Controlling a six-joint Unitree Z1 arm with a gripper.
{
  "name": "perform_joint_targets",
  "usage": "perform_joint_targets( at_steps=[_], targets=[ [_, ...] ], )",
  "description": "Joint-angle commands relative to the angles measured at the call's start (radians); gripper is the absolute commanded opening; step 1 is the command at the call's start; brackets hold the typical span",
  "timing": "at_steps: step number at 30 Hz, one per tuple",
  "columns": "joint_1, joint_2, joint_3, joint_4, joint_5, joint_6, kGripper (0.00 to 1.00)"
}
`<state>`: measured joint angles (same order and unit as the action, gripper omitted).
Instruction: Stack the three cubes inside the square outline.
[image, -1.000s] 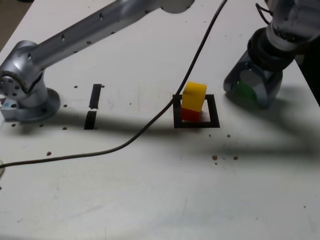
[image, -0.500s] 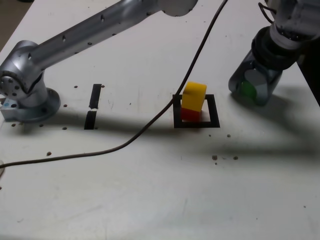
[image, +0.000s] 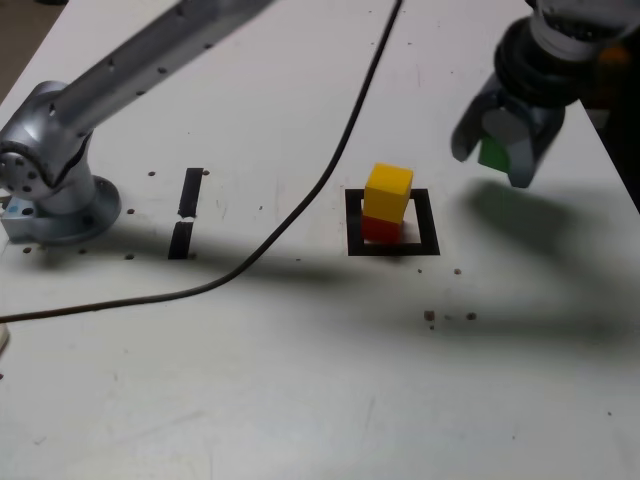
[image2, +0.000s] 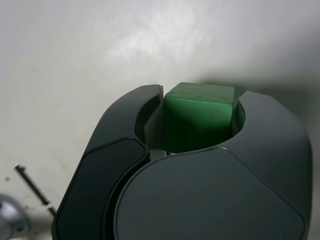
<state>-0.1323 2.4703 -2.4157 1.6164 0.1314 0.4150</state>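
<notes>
The three cubes are split up: two sit stacked in the square outline (image: 392, 222), the third is in my grasp. Going from big to small, the table (image: 300, 380) shows a shadow under the gripper (image: 495, 148) where a second ago the tool was resting low; it has since risen clear of the surface, off to the exterior view's right of the outline. Its jaws have clamped onto the green cube (image2: 200, 115), and the wrist view shows both sides pressed against it. The yellow cube (image: 388, 191) sits on the red cube (image: 378, 229), unmoved. I judge the pick done; what's left is carrying green over and setting it on yellow.
</notes>
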Motion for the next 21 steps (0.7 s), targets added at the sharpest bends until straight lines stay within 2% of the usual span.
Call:
perform_joint_targets(
  at_steps=[1,5,9,15,21],
  targets=[
    [-0.017,-0.231,0.071,0.025,0.004,-0.023,0.0],
    [-0.038,-0.389,0.213,0.025,-0.003,-0.08,0.0],
    [-0.052,-0.508,0.336,0.025,-0.025,-0.148,0.0],
    [-0.076,-0.584,0.393,0.025,-0.039,-0.193,0.0],
    [-0.125,-0.61,0.421,0.025,-0.078,-0.256,0.0]
  ],
)
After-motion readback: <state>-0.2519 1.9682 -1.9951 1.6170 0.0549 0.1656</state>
